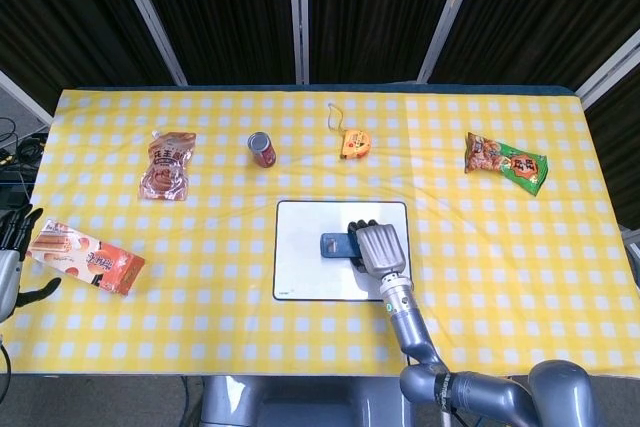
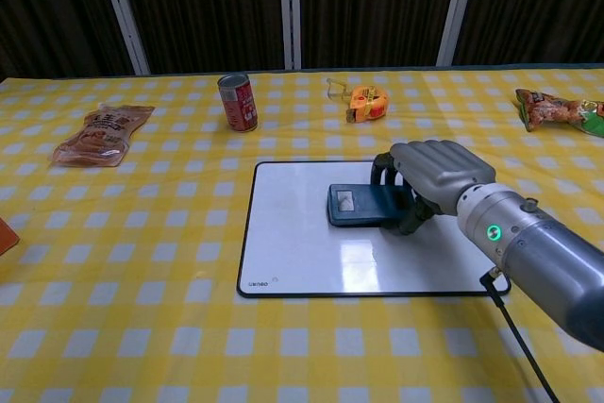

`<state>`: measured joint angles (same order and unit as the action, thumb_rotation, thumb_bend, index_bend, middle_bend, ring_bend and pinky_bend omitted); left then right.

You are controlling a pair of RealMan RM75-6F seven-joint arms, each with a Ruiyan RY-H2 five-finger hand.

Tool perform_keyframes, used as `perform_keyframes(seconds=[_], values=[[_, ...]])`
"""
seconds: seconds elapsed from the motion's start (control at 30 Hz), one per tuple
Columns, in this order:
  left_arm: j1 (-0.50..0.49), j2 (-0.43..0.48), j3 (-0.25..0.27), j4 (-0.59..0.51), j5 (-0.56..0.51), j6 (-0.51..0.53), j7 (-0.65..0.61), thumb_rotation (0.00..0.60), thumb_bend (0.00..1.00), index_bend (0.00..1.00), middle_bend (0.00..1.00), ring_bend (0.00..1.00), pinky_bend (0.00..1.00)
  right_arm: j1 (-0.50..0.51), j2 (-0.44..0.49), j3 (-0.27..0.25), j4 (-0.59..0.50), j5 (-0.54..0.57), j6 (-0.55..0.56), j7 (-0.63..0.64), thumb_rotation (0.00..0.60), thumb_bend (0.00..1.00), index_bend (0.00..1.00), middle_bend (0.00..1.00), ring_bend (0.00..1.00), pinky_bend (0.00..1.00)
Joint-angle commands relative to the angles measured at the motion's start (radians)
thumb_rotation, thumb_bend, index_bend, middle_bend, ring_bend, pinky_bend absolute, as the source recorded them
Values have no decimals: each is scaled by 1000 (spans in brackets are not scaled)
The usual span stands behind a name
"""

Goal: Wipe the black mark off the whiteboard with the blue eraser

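The whiteboard [image 1: 300, 272] [image 2: 302, 257] lies flat near the table's front middle, and no black mark shows on its bare surface. The blue eraser [image 1: 335, 244] [image 2: 355, 205] lies flat on the board's upper middle. My right hand [image 1: 378, 246] [image 2: 436, 172] grips the eraser's right end, fingers curled over it. My left hand [image 1: 10, 247] shows only at the far left edge of the head view, beside the table, holding nothing, its fingers apart.
A red can [image 1: 262, 149] [image 2: 238, 101], an orange tape measure [image 1: 352, 143] [image 2: 366, 101], a brown snack bag [image 1: 168, 166] [image 2: 102, 135], a green-orange snack bag [image 1: 506, 163] [image 2: 559, 110] and an orange box [image 1: 85, 256] lie around the board.
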<state>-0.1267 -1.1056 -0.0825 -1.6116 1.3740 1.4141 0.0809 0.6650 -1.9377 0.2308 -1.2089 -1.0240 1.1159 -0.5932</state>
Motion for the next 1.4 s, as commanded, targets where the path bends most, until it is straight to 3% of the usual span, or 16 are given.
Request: perform_keyframes(seconds=[0.03, 0.4, 1.03, 1.23, 1.4], values=[[0, 0, 0, -2, 0, 1, 3, 600, 176, 0, 0, 0, 0, -10, 16, 2, 9, 3, 4, 2, 600, 283, 828, 670, 674, 693], [0, -4, 2, -9, 4, 5, 15, 600, 177, 0, 0, 0, 0, -41, 73, 18, -16, 22, 25, 3, 600, 283, 828, 671, 674, 693], [1, 1, 1, -9, 4, 6, 2, 600, 176, 0, 0, 0, 0, -17, 28, -52, -121, -34, 2, -69, 600, 283, 828, 670, 674, 693], [2, 1, 2, -11, 7, 9, 3, 600, 176, 0, 0, 0, 0, -38, 89, -29, -142, -41, 57, -78, 600, 283, 828, 670, 673, 693], [6, 3, 5, -21, 20, 24, 13, 600, 176, 0, 0, 0, 0, -87, 192, -8, -219, -67, 123, -14, 600, 281, 827, 670, 673, 693]])
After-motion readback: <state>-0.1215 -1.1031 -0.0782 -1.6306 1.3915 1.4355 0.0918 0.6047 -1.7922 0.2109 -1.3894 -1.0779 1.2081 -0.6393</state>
